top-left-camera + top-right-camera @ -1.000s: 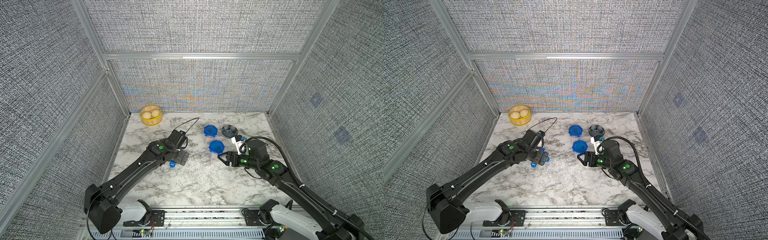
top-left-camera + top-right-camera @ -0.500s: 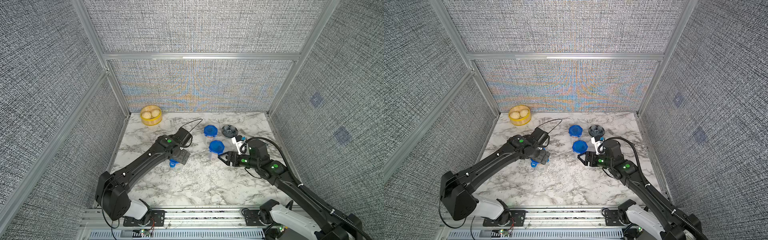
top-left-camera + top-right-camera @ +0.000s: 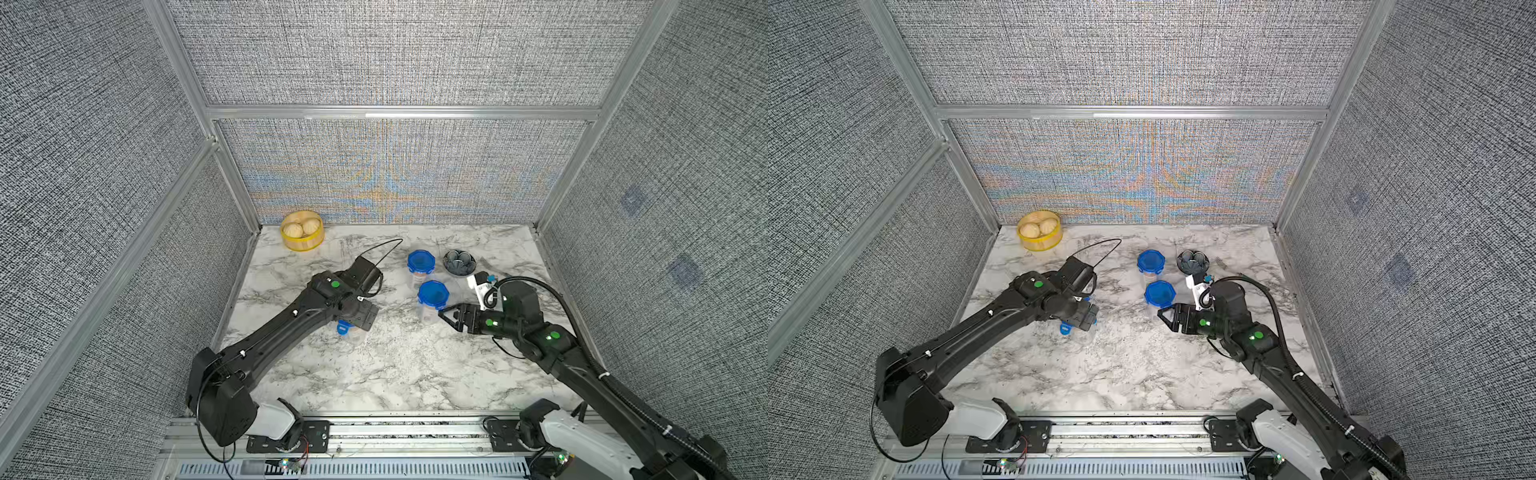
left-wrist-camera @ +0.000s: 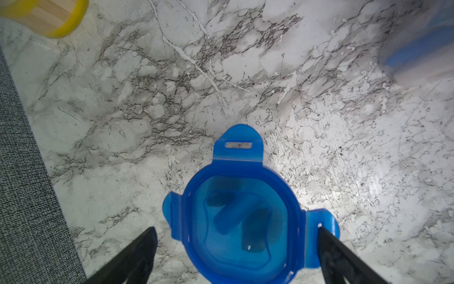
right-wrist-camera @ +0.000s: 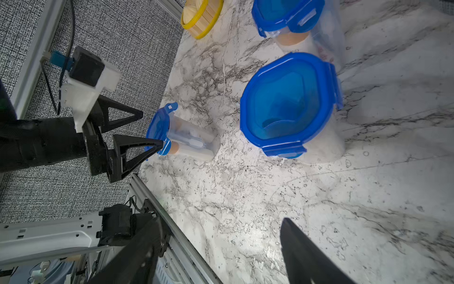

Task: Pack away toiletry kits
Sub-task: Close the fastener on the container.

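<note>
Left of table (image 3: 395, 374) middle, left cup (image 3: 353, 336) stands upright, lid (image 4: 242, 216) tabs splayed; I see left gripper (image 4: 235, 228) spread wide, straddling lid from above, one finger (image 4: 330, 237) touching tab. Right gripper (image 3: 444, 316) parted, empty.

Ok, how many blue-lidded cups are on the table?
3. The back cup stands beside the dark dish; the middle cup just in front, by the right end effector; the third cup under the left end effector, mostly hidden in both top views.
</note>
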`<state>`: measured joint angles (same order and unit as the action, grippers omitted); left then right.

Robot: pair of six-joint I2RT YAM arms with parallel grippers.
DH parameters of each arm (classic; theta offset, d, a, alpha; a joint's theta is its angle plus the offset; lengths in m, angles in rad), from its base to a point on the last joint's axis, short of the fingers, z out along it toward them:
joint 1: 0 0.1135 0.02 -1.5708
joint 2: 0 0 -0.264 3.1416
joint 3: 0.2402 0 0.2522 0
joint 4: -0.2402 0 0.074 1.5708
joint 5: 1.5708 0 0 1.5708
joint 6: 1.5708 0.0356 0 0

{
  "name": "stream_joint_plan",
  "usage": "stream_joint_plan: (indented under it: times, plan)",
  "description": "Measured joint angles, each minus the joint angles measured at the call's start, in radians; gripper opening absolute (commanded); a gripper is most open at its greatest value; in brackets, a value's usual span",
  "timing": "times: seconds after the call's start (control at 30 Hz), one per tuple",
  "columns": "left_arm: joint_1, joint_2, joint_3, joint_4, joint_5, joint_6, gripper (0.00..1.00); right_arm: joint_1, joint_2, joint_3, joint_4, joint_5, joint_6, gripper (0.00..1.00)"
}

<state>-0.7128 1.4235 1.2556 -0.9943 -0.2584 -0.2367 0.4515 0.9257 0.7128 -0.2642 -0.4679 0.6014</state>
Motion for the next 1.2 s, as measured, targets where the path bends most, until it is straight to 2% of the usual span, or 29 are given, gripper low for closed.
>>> stream_joint_plan:
  times: [0.3, 0.47, 0.97, 1.2]
  plan:
    - [0.048, -0.021, -0.037, 0.019, 0.045, -0.003, 0.99, -0.002, -0.003, 0.0, 0.001, 0.0, 0.003, 0.78]
    - [0.048, -0.018, -0.037, 0.026, 0.085, 0.013, 0.99, -0.008, -0.008, -0.006, 0.006, -0.003, 0.003, 0.78]
    - [0.06, 0.036, -0.035, 0.028, 0.103, 0.031, 1.0, -0.016, -0.038, -0.021, 0.013, -0.008, 0.007, 0.78]
    - [0.068, 0.036, -0.056, 0.048, 0.12, 0.031, 0.9, -0.025, -0.047, -0.028, 0.014, -0.008, 0.007, 0.78]
